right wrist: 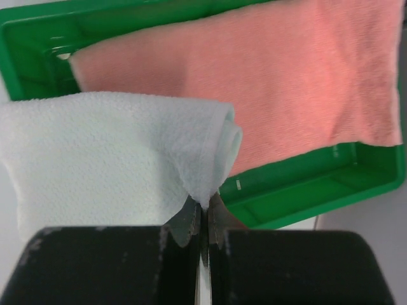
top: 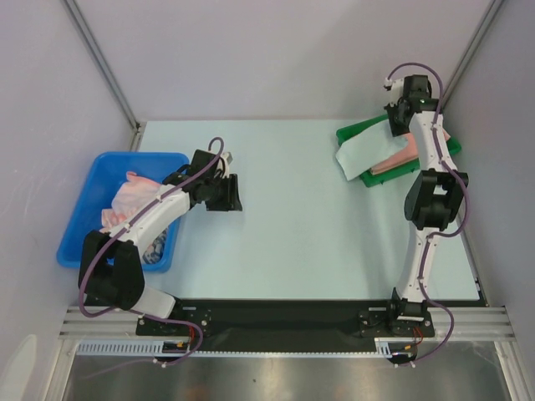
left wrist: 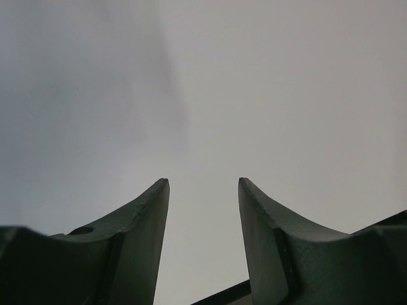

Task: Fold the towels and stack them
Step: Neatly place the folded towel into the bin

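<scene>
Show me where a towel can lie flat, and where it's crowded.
Free: the table middle, between the left gripper and the green tray, down to the near edge. Crowded: the tray, under the mint-white towel and a salmon towel, and the blue bin.

Room to pass lies over the table (top: 292,225) between blue bin (top: 77,224) (left) and green tray (top: 359,130).

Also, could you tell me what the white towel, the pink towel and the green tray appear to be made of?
The white towel looks like soft terry cloth: matte, with a fine looped nap, and it bunches where it is pinched. The pink towel seems to be a similar fuzzy, matte terry. The tray is probably hard moulded plastic: smooth and glossy, with highlights along its rim.
</scene>
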You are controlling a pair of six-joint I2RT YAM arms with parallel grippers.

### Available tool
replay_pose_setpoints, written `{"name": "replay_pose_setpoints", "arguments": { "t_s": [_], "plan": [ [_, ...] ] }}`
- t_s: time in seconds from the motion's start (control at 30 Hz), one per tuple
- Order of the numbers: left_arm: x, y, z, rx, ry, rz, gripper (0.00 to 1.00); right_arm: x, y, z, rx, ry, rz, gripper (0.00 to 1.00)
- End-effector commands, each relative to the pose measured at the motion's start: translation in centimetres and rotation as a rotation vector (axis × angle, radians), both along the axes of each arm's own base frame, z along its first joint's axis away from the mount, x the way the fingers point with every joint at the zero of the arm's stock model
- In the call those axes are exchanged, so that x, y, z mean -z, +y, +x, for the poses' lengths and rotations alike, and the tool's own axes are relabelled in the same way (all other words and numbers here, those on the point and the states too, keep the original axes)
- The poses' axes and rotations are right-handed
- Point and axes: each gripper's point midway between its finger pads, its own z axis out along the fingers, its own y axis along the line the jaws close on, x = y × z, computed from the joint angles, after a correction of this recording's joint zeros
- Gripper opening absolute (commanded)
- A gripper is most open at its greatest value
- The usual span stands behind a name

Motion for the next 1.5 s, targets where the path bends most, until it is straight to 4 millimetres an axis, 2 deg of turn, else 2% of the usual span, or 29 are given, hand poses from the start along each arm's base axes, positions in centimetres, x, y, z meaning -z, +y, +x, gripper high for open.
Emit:
{"name": "replay_pose_setpoints", "arguments": {
  "t_s": [0.0, 0.07, 0.1, 0.3, 0.37, 0.4, 0.43, 0.73, 0.77, 0.8, 0.87, 0.9, 0.93, 0.97, 1.0, 1.07, 1.1, 1.17, 1.2, 1.23, 1.27, 1.3, 1.33, 1.37, 1.4, 1.43, 1.47],
  "plan": [
    [-1.3, -0.4, 0.5, 0.038, -0.048, -0.024, 0.53, -2.7, -2.9, 2.3, 0.013, -0.105, -0.067, 0.0],
    [-1.4, -0.6, 0.5, 0.047, -0.05, -0.032, 0.53, -2.6, -3.7, 3.1, 0.017, -0.128, -0.08, 0.0],
    [-1.4, -0.6, 0.4, 0.049, -0.05, -0.035, 0.53, -1.8, -4.3, 3.5, 0.018, -0.123, -0.083, 0.0],
    [-1.9, -1.1, 0.3, 0.067, -0.051, -0.062, 0.54, 0.3, -5.7, 7.0, -0.008, -0.194, -0.145, 0.0],
    [-2.2, -1.4, 0.3, 0.071, -0.054, -0.077, 0.54, 0.4, -6.3, 7.8, -0.008, -0.213, -0.161, 0.0],
    [-2.4, -1.5, 0.3, 0.074, -0.056, -0.082, 0.54, -0.6, -6.6, 8.5, -0.002, -0.249, -0.171, 0.0],
    [-2.5, -1.5, 0.3, 0.075, -0.058, -0.082, 0.54, 0.6, -7.1, 8.9, 0.001, -0.235, -0.18, 0.0],
    [-2.8, -0.9, 0.4, 0.061, -0.072, -0.052, 0.55, 1.0, -10.2, 10.9, 0.062, -0.307, -0.251, 0.0],
    [-2.6, -0.9, 0.4, 0.06, -0.069, -0.051, 0.55, 1.1, -10.5, 11.0, 0.068, -0.31, -0.259, 0.02],
    [-2.5, -0.7, 0.5, 0.054, -0.069, -0.046, 0.55, 0.9, -11.0, 11.2, 0.098, -0.328, -0.27, 0.1],
    [-2.4, -0.7, 0.7, 0.045, -0.066, -0.037, 0.56, 0.9, -11.1, 11.3, 0.118, -0.336, -0.269, 0.43],
    [-2.2, -0.6, 0.7, 0.04, -0.055, -0.031, 0.56, 0.0, -10.7, 11.2, 0.134, -0.351, -0.266, 0.7],
    [-2.4, -0.6, 0.7, 0.037, -0.057, -0.032, 0.56, -0.6, -10.7, 11.0, 0.147, -0.359, -0.258, 0.76],
    [-3.2, -0.6, 0.9, 0.033, -0.07, -0.034, 0.56, -2.5, -9.9, 10.5, 0.155, -0.38, -0.249, 0.86],
    [-3.5, -0.7, 1.1, 0.029, -0.077, -0.04, 0.56, -3.5, -9.8, 10.2, 0.167, -0.392, -0.233, 0.9],
    [-6.3, -0.6, 1.6, 0.008, -0.146, -0.063, 0.56, -5.9, -8.2, 9.4, 0.194, -0.43, -0.169, 0.99],
    [-7.3, -0.6, 1.9, -0.001, -0.173, -0.07, 0.57, -8.2, -7.5, 8.1, 0.202, -0.454, -0.142, 1.0],
    [-10.7, -0.1, 2.9, -0.048, -0.265, -0.078, 0.59, -10.2, -5.5, 6.9, 0.239, -0.485, -0.059, 1.0],
    [-11.7, 0.3, 3.3, -0.074, -0.292, -0.072, 0.6, -10.1, -4.2, 5.9, 0.224, -0.454, -0.015, 1.0],
    [-12.6, 0.8, 3.6, -0.098, -0.317, -0.069, 0.6, -12.6, -3.1, 4.6, 0.214, -0.482, 0.027, 1.0],
    [-14.6, 2.0, 4.4, -0.149, -0.371, -0.054, 0.6, -13.3, -1.3, 3.8, 0.23, -0.484, 0.117, 1.0],
    [-15.3, 2.7, 4.7, -0.175, -0.385, -0.042, 0.61, -13.5, 0.4, 2.9, 0.194, -0.461, 0.184, 1.0],
    [-15.9, 3.5, 4.9, -0.2, -0.398, -0.034, 0.61, -13.8, 1.6, 1.1, 0.187, -0.447, 0.237, 0.99],
    [-17.2, 4.8, 5.4, -0.24, -0.421, -0.037, 0.61, -14.0, 2.9, 0.7, 0.181, -0.456, 0.292, 0.97],
    [-17.5, 5.6, 5.4, -0.261, -0.422, -0.034, 0.61, -13.8, 3.9, 0.1, 0.139, -0.447, 0.334, 0.94],
    [-17.9, 6.5, 5.5, -0.284, -0.429, -0.032, 0.61, -11.8, 4.4, -0.7, 0.147, -0.404, 0.373, 0.9],
    [-18.1, 9.0, 5.8, -0.365, -0.45, 0.008, 0.63, -12.6, 5.0, -1.1, 0.1, -0.421, 0.425, 0.73]
  ]
}}
